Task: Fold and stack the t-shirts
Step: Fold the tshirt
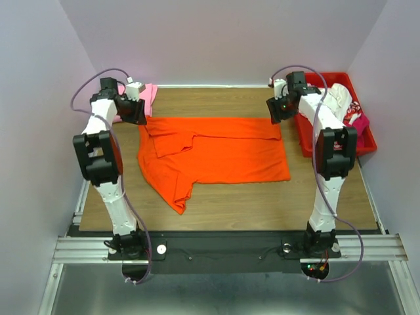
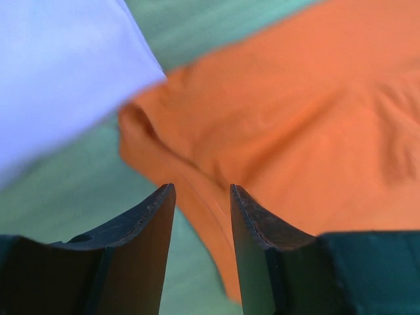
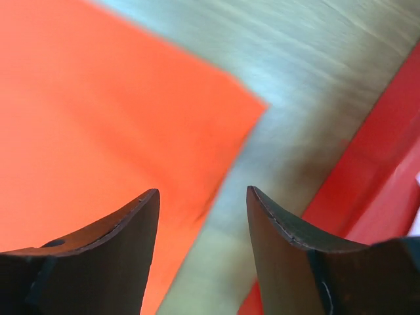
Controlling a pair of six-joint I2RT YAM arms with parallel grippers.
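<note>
Orange cloth t-shirt [image 1: 216,157] spread mid wooden counter [image 1: 262,197], far strip folded over; fold judged unfinished. Light pink cloth t-shirt [image 1: 148,96] at far-left corner. White, magenta shirts [image 1: 348,108] in red plastic crate [image 1: 307,146], right edge, unfolded. Left pincer [image 2: 202,190], right pincer [image 3: 203,193] gape empty above orange shirt's far corners.

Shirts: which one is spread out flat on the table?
The orange shirt. The pink shirt sits folded at the far-left corner; others lie in the red crate.

We've got a wooden table [image 1: 262,197] here, and along its right edge a red plastic crate [image 1: 304,141] sits flat on it, with pale walls [image 1: 223,39] closing in around.
</note>
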